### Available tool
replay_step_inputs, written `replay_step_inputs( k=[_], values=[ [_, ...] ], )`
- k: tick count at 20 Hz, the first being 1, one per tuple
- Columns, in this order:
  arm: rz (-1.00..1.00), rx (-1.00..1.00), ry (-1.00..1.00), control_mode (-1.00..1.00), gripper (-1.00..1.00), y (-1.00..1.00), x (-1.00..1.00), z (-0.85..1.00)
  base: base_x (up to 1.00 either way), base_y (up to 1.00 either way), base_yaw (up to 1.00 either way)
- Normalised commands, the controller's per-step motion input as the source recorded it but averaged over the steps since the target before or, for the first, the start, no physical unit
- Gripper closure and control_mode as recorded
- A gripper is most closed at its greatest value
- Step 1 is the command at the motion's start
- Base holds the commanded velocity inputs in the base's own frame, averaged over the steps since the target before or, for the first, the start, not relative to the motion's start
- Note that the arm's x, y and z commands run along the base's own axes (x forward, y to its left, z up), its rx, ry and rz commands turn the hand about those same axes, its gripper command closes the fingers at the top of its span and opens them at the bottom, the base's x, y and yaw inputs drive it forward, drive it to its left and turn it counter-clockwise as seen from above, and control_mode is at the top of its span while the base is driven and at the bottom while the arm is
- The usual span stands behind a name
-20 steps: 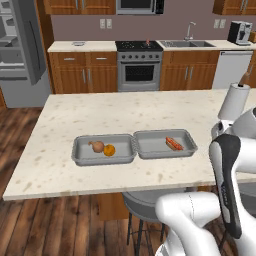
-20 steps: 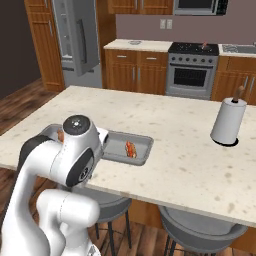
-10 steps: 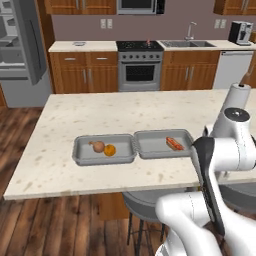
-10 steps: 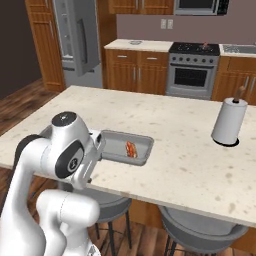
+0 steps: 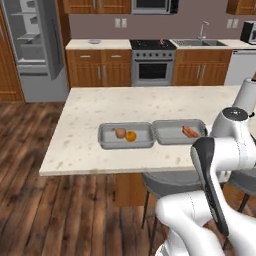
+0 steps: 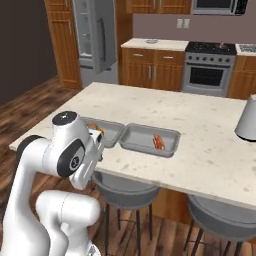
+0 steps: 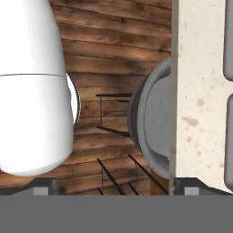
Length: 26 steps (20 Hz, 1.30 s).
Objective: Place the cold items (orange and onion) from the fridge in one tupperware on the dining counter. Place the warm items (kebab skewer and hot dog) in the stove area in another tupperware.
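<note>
Two grey tupperware trays sit side by side on the dining counter. The left tupperware holds the onion and the orange. In the right tupperware lies the hot dog, which also shows in the right base view as the hot dog. My gripper is open and holds nothing; it points down past the counter's front edge at a stool and the floor. A tiny reddish shape rests on the stove, too small to name; I cannot make out the kebab skewer.
A grey stool stands under the counter edge below my hand. A paper towel roll stands at the counter's right end. The fridge at the back left has its door open. My folded arm covers part of the left tray.
The whole picture has shifted a little, so the base has moved. My arm has turned and folded differently in front of the counter. The jaws have stayed open and the trays' contents are unchanged.
</note>
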Motion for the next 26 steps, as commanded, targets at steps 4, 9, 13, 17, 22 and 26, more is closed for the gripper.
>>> replay_step_inputs(
  k=[4,9,13,17,22,26],
  values=[
    [0.0,0.0,0.0,1.0,-1.0,0.0,0.0,0.0,-0.26,0.99,0.09],
    [0.0,0.0,0.0,1.0,-1.0,0.0,0.0,0.0,-0.01,1.0,0.06],
    [0.0,0.0,0.0,1.0,-1.0,0.0,0.0,0.0,0.0,1.0,0.0],
    [0.0,0.0,0.0,1.0,-1.0,0.0,0.0,0.0,-0.07,1.0,0.0],
    [0.0,0.0,0.0,1.0,-1.0,0.0,0.0,0.0,-0.08,1.0,0.0],
    [0.0,0.0,0.0,1.0,-1.0,0.0,0.0,0.0,0.0,0.96,-0.07]
  ],
)
